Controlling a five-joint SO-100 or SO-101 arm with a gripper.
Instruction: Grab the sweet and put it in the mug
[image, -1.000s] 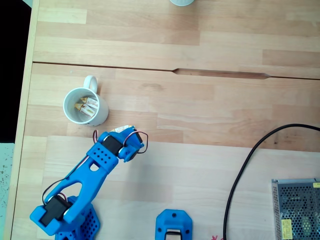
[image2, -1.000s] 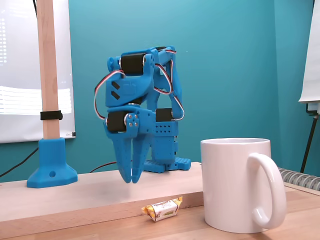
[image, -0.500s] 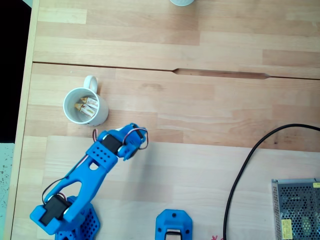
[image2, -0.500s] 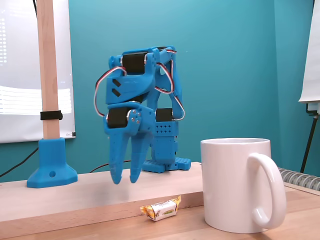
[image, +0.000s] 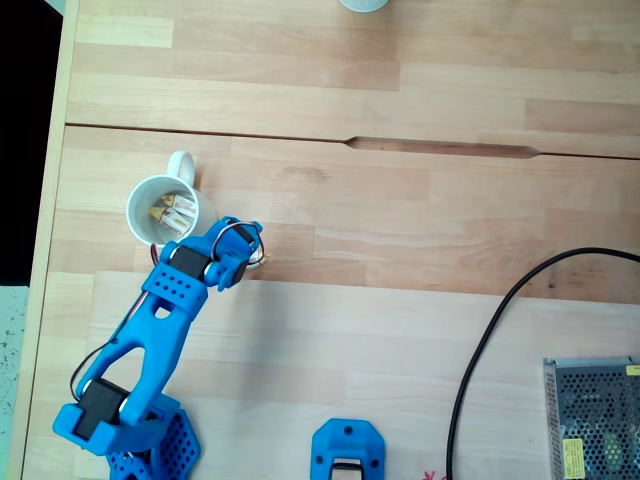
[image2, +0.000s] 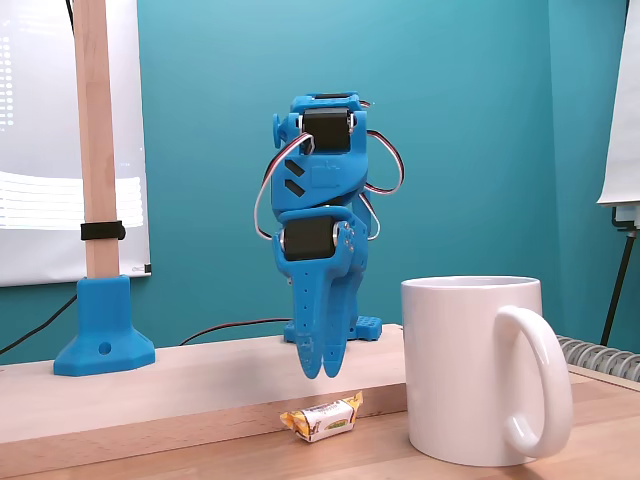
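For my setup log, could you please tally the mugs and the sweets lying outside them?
Mug: 1
Sweet outside the mug: 1
Total: 2

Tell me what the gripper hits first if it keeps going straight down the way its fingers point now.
Most likely the sweet: in a fixed view the gripper hangs pointing down just above it, left of the mug. Depth is unclear, so it could meet the table beside the sweet instead.
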